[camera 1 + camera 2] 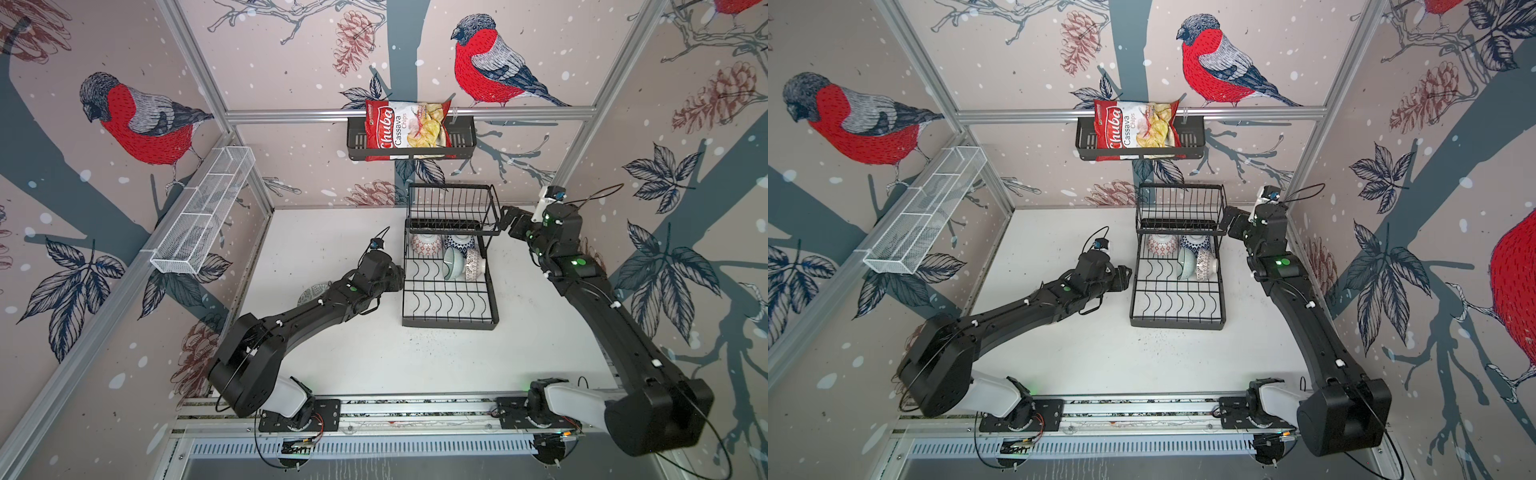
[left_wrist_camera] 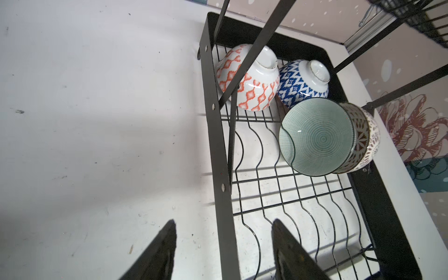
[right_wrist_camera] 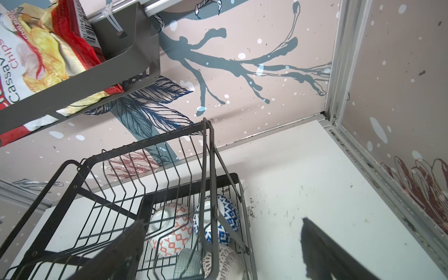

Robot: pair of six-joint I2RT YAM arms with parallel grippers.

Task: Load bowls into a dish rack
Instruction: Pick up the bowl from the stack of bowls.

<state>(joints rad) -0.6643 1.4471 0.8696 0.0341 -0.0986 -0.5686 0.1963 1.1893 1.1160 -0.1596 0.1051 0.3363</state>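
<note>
Both spread wide and empty: left hand [image 1: 397, 275] at the left edge of the dish rack [image 1: 451, 323], right hand [image 1: 508, 219] by its upper-right corner. Four bowls [image 1: 453, 264] crowd the upper slots; the lower slots lie free.

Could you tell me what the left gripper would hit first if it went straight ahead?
Probably the near side rail of the dish rack, directly ahead of the left gripper; depth is unclear.

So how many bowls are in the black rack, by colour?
Orange-red bowl: 1
Blue bowl: 1
Teal-green bowl: 1
Brown-and-white bowl: 1
Total: 4
</note>
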